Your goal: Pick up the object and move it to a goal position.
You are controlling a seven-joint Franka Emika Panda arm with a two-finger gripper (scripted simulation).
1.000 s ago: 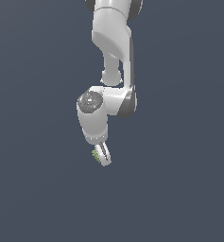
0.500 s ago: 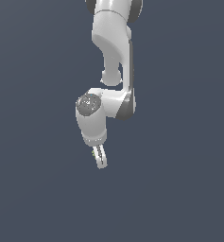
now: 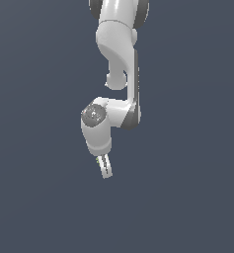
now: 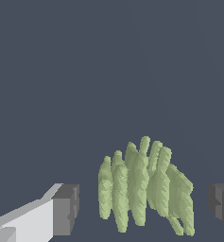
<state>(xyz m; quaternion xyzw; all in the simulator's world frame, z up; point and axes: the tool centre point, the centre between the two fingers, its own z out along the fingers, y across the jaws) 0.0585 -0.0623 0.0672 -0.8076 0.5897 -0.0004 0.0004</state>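
The object is a small olive-green lump with ridged stripes. In the wrist view it lies between my two dark finger pads, with a gap on each side, so neither pad touches it. In the exterior view only a green sliver of the object shows beside the white fingers. My gripper points down at the end of the white arm, open around the object. No goal marker is in view.
The white arm comes down from the top of the exterior view. The ground is a plain dark grey-blue surface with no other objects or edges showing.
The gripper has come down a little and its fingers now stand beside the green object. The object has stayed in place.
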